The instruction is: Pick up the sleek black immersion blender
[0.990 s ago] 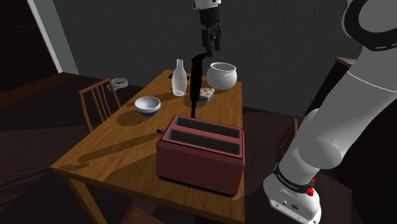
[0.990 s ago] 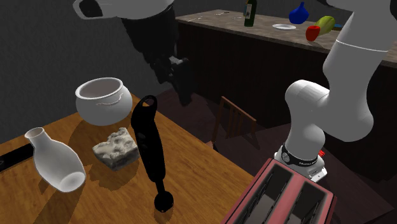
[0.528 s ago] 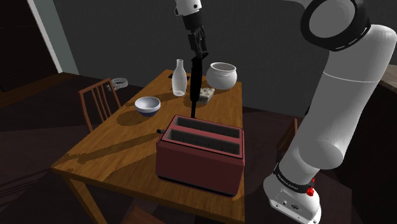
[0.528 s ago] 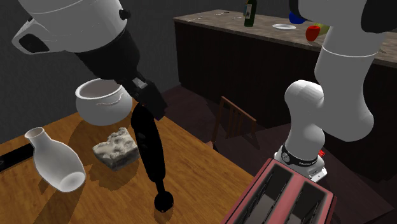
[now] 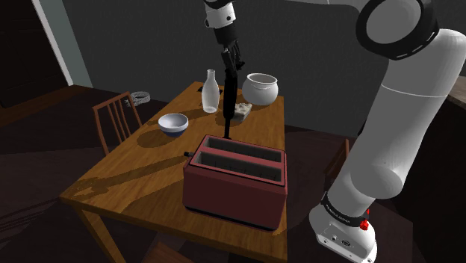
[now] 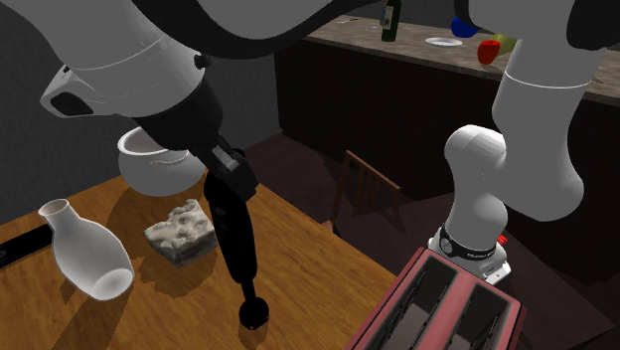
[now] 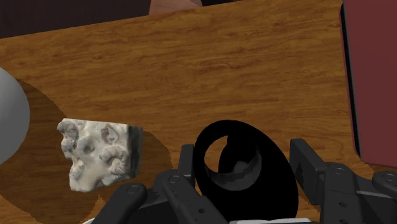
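Hovering over a dim wooden bench (image 5: 131, 179), the white arm's black claw (image 5: 231, 58) sits at the top of the black immersion blender (image 5: 226, 101). The blender stands upright on its narrow foot toward the far end of the bench, near a white carafe (image 5: 211, 91) and a white pot (image 5: 261, 88). A pale, knobbly block (image 7: 98, 154) lies just beside its base. Seen along the hand, the claw is spread, one finger (image 7: 186, 159) to each side of the blender's looped head. The fingers are close against it, but no squeeze can be seen, and the tool's foot rests on the wood. A red toaster (image 5: 235, 179) stands well apart from the blender, and a white bowl (image 5: 172, 123) sits off to the shoulder view's left.

The blender looks stiff and hard-shelled, so it should not give under a grip. Its dark skin appears smooth, though, and may slide if taken lightly. Tall, slim and balanced on a small foot, it is likely to topple at a sideways nudge, and the carafe and pot are near enough to be struck. The thick upper handle, just under the loop, looks the soundest place to close on. It is broad enough for both fingers and high enough that the shaft would hang below the claw rather than swing.
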Tool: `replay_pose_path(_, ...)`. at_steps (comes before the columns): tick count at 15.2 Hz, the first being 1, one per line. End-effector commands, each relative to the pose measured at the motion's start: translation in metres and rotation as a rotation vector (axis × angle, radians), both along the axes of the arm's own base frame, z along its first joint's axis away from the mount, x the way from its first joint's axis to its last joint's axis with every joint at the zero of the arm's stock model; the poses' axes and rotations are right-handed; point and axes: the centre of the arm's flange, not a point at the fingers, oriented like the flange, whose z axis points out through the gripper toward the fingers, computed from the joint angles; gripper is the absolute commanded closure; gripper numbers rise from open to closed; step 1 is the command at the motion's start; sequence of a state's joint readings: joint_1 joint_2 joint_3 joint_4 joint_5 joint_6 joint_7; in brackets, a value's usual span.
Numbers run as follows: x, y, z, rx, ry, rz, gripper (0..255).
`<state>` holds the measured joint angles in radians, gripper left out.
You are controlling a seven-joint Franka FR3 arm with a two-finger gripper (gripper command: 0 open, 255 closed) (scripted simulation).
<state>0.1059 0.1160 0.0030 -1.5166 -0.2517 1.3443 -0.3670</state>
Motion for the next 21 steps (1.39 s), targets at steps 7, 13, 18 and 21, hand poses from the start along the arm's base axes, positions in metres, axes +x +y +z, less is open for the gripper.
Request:
replay_pose_path(7,0.0,0.0,-0.001,0.0,0.001,0.0,255)
replay_pose_path(13,0.0,0.001,0.026,0.0,0.001,0.0,255)
replay_pose_path(18,0.0,0.001,0.052,0.0,0.001,0.0,255)
replay_pose_path(21,0.0,0.001,0.068,0.0,0.001,0.0,255)
